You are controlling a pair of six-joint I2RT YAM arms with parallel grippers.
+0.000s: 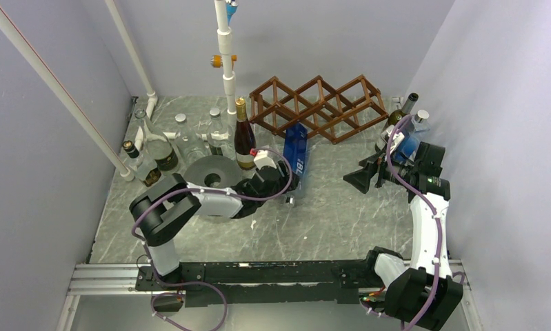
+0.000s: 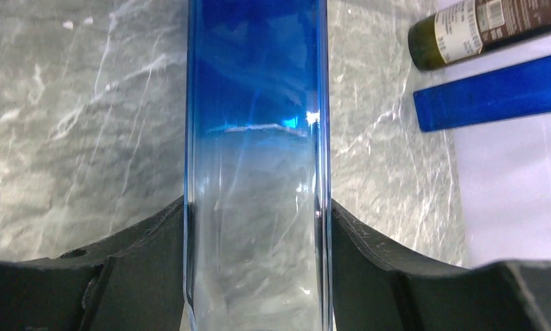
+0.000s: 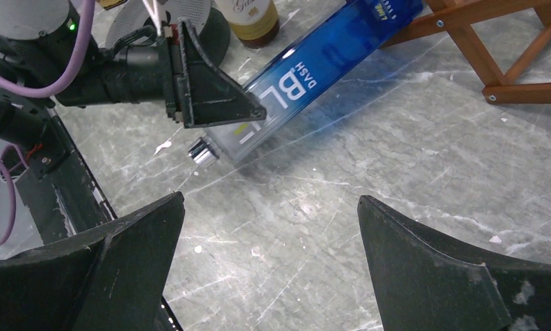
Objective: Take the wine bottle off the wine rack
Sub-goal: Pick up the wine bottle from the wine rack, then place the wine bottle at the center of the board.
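Note:
The brown wooden wine rack (image 1: 321, 107) stands at the back of the table; its legs show in the right wrist view (image 3: 493, 41). A blue and clear bottle (image 1: 294, 155) lies slanted in front of its lower left cell, cap toward me, base end at the rack's front; I cannot tell if it is still inside. My left gripper (image 1: 283, 181) is shut on the bottle's clear part near the cap, one finger on each side (image 2: 258, 227). The right wrist view shows the bottle (image 3: 314, 76) in the left fingers (image 3: 217, 89). My right gripper (image 1: 358, 181) is open and empty (image 3: 271, 207), right of the bottle.
An upright brown wine bottle (image 1: 243, 138) and a grey disc (image 1: 214, 176) stand just left of the left gripper. Several bottles and glasses crowd the back left. Two bottles (image 1: 400, 127) stand by the right wall. A white pipe (image 1: 225, 62) rises behind.

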